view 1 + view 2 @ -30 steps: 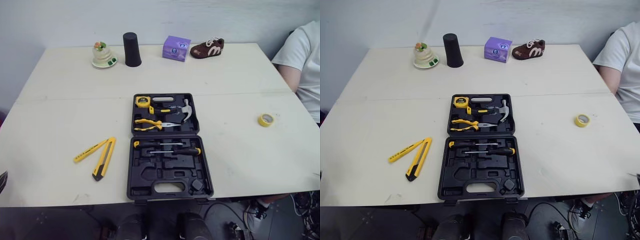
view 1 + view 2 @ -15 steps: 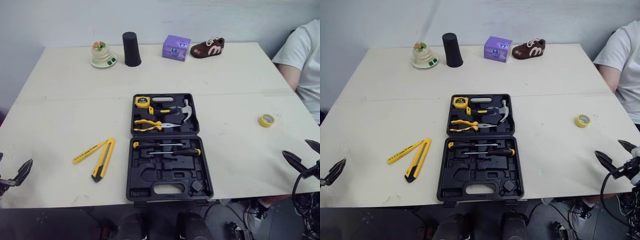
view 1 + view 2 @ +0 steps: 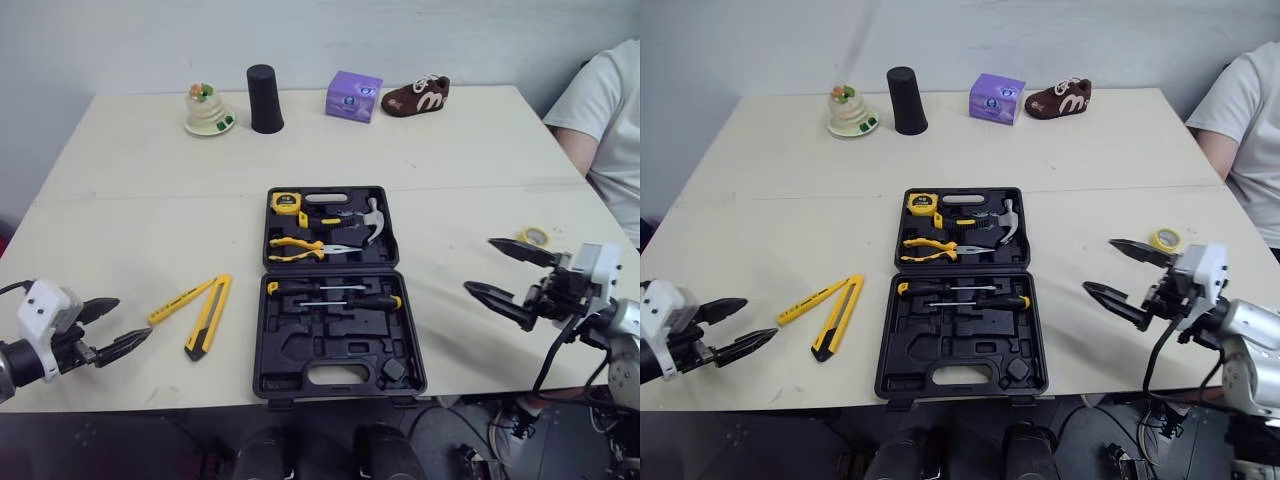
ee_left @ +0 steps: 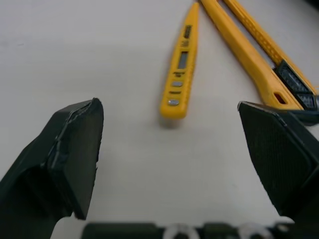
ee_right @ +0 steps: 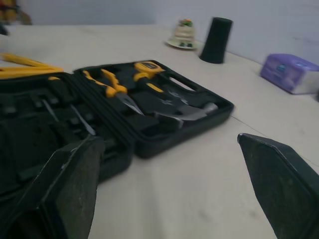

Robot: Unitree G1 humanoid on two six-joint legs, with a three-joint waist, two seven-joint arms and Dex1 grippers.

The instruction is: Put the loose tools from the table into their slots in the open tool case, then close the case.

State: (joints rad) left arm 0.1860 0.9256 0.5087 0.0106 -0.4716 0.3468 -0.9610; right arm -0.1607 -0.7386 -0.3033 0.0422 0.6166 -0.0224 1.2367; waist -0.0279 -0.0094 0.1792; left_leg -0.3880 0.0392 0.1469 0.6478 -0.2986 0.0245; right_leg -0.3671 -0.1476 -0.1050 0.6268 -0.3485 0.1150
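The black tool case [image 3: 335, 290] lies open at the table's middle. Its far half holds a tape measure, pliers and a hammer; its near half holds screwdrivers above several bare slots. Left of the case, a yellow tester pen [image 3: 180, 300] and a yellow utility knife [image 3: 208, 318] lie loose, touching at their far ends. My left gripper [image 3: 135, 316] is open just left of the pen's near end, and the left wrist view has the pen [image 4: 180, 74] lying between its fingers. My right gripper [image 3: 478, 265] hovers open, right of the case and pointing at it.
A yellow tape roll [image 3: 535, 237] lies by my right gripper. Along the far edge stand a small cake figure [image 3: 208, 110], a black cup [image 3: 264, 98], a purple box [image 3: 353, 96] and a brown shoe [image 3: 414, 96]. A person [image 3: 610, 120] sits at the right.
Both grippers have come in from the sides over the table: the left toward the yellow tools, the right toward the case's right side.
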